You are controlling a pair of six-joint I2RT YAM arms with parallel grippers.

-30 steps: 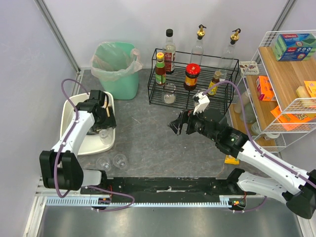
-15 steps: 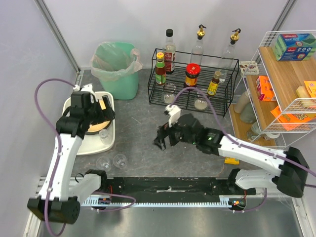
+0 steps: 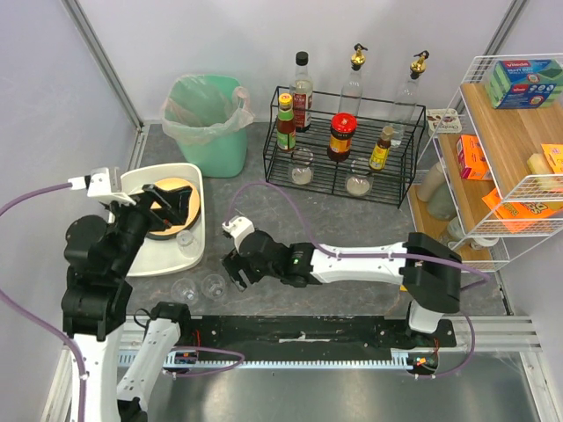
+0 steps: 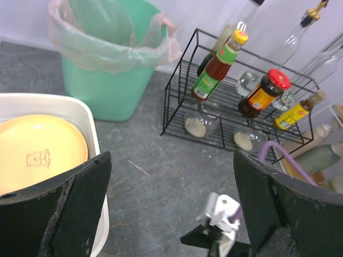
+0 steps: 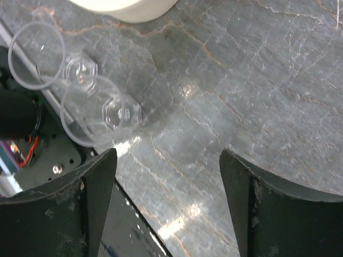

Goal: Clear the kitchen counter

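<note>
The kitchen counter [image 3: 264, 215] is a dark grey mottled slab. Two clear glasses [image 3: 185, 288] [image 3: 213, 284] stand on it near the front edge, seen in the right wrist view as glasses [image 5: 36, 53] [image 5: 94, 110]. My right gripper [image 3: 234, 271] [image 5: 169, 209] hovers just right of them, open, with only bare counter between its fingers. A white tub [image 3: 195, 180] at the left holds a yellow plate [image 3: 167, 220] [image 4: 37, 152] and a glass [image 3: 186, 243]. My left gripper [image 3: 171, 204] [image 4: 171, 214] is raised above the tub, open and empty.
A green bin [image 3: 207, 123] with a liner stands at the back left. A black wire rack [image 3: 343, 145] holds sauce bottles and small glass jars, with taller bottles behind it. A white wire shelf [image 3: 515, 149] stands on the right, and a small yellow item [image 3: 412, 284] lies by the right arm.
My right arm swung from the wire rack across to the near left, beside the two glasses. My left arm lifted out of the tub and pulled back, its jaws opening.
</note>
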